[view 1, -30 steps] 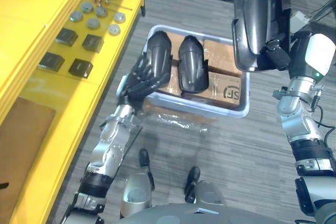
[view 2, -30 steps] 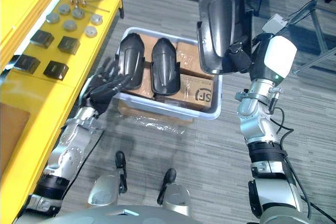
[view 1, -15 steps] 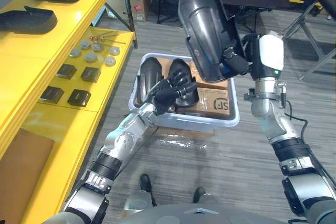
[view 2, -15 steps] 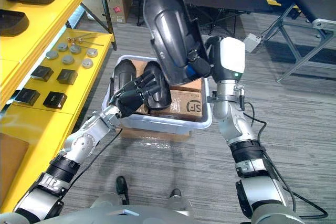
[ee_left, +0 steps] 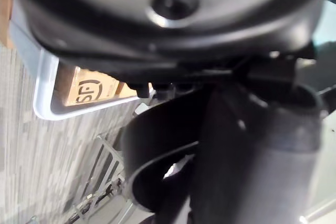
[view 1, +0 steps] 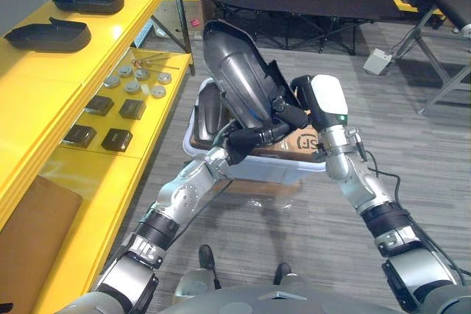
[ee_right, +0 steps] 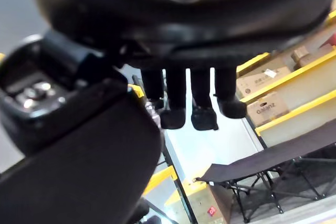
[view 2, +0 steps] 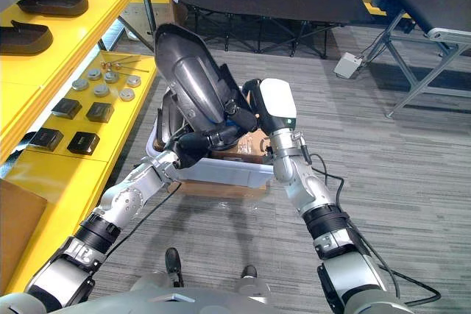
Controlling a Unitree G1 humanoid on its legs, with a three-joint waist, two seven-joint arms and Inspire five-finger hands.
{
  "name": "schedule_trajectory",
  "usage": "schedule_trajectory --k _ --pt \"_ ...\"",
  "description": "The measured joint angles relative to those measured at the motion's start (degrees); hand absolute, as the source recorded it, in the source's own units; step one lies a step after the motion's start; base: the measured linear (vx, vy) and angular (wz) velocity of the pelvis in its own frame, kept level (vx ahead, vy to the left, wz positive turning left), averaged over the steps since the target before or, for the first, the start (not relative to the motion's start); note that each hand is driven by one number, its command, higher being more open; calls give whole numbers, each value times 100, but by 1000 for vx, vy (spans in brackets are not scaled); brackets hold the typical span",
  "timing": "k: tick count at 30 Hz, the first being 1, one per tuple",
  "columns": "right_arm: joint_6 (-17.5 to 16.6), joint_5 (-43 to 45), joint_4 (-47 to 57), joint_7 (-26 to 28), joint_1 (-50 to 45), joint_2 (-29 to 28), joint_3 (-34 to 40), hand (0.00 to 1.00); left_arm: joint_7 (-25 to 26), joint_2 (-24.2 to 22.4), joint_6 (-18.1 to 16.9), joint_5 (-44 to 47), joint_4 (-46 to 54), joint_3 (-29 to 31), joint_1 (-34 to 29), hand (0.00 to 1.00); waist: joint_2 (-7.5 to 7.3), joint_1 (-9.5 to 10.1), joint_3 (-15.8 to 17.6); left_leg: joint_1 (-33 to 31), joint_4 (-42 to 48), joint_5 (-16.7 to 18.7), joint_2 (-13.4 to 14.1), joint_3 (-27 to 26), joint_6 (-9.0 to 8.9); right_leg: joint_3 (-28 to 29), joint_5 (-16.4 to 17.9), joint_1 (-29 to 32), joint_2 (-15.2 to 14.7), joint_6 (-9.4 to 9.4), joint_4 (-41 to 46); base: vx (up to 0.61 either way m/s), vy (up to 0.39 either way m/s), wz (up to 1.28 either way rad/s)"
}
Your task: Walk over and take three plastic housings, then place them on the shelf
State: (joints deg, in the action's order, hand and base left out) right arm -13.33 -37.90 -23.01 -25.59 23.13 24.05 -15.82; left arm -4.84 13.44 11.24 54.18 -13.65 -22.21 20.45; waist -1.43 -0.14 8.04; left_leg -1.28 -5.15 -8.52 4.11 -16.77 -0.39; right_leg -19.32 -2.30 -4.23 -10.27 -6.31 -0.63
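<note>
Housing is up over the bin, long axis near upright w/ top leaning toward the shelf on my left, R hand curled round its lower edge, L hand at its base, grip can't tell.

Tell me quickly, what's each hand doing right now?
Left hand: against the plastic housing, lower end; cannot be told.
Right hand: closed on the plastic housing.

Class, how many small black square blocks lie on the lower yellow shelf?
4, on the lower yellow shelf in two rows: far-left block, far-right block, near-left block, near-right block. None looks hidden.
</note>
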Motion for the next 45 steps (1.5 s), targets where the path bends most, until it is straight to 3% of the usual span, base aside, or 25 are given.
schedule_trajectory --k 11,12,27,36,37,40,45 --pt "-13 -5 -161 -54 -384 -178 -54 0 625 -44 -120 222 -2 4 -2 100 -86 6 -76 -10 1 -20 -8 71 2 -52 -44 -66 17 2 -82 15 7 2" --pt "-48 -5 -162 -88 -469 -183 -58 0 735 -75 -136 234 -1 7 -3 0 -112 9 -106 -7 1 -19 -7 80 2 -62 -43 -81 21 4 -88 0 0 0" --pt "-290 -259 -133 -424 -674 -296 -293 0 1347 -412 -314 339 -202 267 -326 0 -173 19 -152 -11 0 -24 39 93 -29 -68 -39 -88 55 66 -129 0 0 0" --pt "-291 -222 -73 -655 -691 -581 -265 0 1457 -447 -1114 -76 -200 49 -367 0 -227 71 -187 -10 1 -24 39 93 -29 -62 -53 -97 56 43 -141 0 0 0" --pt "-291 -222 -69 -683 -698 -588 -265 100 1461 -451 -1129 -107 -195 49 -367 0 -227 65 -187 -8 1 -22 39 91 -30 -60 -53 -97 57 44 -141 0 0 0" --pt "-291 -200 24 -745 -801 -603 -234 100 1497 -523 -1252 -325 -179 46 -399 0 -227 65 -187 -5 1 -15 39 86 -41 -53 -52 -96 58 45 -141 0 0 0" --pt "-570 -98 392 -878 -1167 -666 -174 100 1988 -682 -1831 -822 54 137 -532 0 -229 29 -188 8 1 1 58 66 -61 -25 -37 -92 60 68 -139 0 0 -2"
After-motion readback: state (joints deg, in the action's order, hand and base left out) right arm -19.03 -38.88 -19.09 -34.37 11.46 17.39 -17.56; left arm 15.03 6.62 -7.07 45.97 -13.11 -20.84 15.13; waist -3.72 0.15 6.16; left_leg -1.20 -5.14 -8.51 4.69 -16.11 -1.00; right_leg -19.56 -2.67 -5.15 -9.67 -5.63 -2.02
